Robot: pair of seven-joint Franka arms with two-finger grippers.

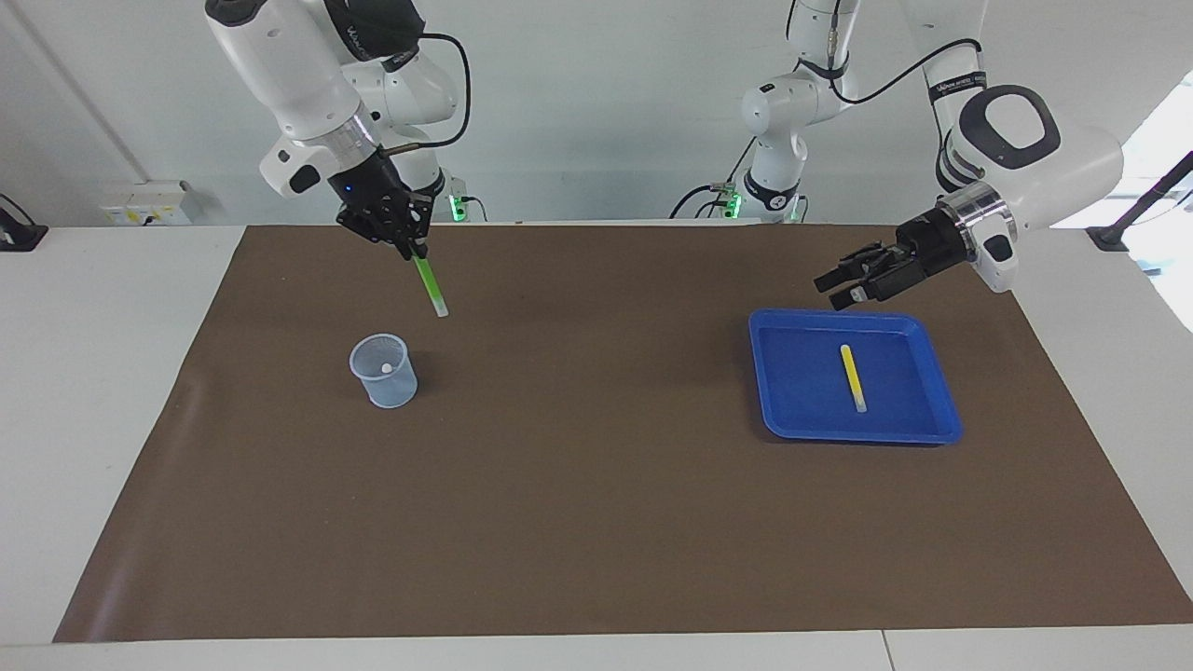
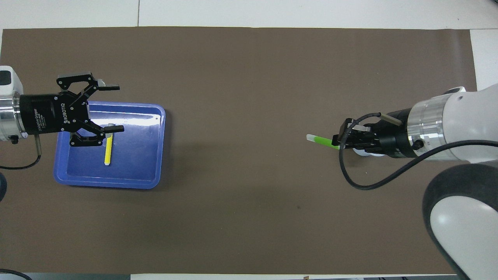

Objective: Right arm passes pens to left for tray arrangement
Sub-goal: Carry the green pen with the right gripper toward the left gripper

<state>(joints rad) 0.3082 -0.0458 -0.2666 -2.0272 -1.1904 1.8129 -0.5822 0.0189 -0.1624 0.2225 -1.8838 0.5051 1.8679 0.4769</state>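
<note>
One yellow pen [image 1: 852, 377] is lying flat in the blue tray [image 1: 792, 424] at the left arm's end of the bench [image 1: 596, 522], so I am judging the first pass as done. The right gripper [image 1: 411, 247] is clamped on the top of the green pen [image 1: 430, 286], which is hanging tilted in the air, its pale end pointing down and toward the middle of the bench, clear of the mesh cup [image 1: 384, 370]. Inside that cup only a small pale tip is showing, probably the purple pen, though I cannot tell for sure. That is leaving the green pen's handover and placement, then the last pen, as I am reading it. The right arm has risen high up, wrist angled toward the bench's middle. The left gripper [image 1: 837, 280] is hovering over the tray's rim farthest from the robots, jaws spread wide and empty, pointing toward the right arm as if waiting to receive.
</note>
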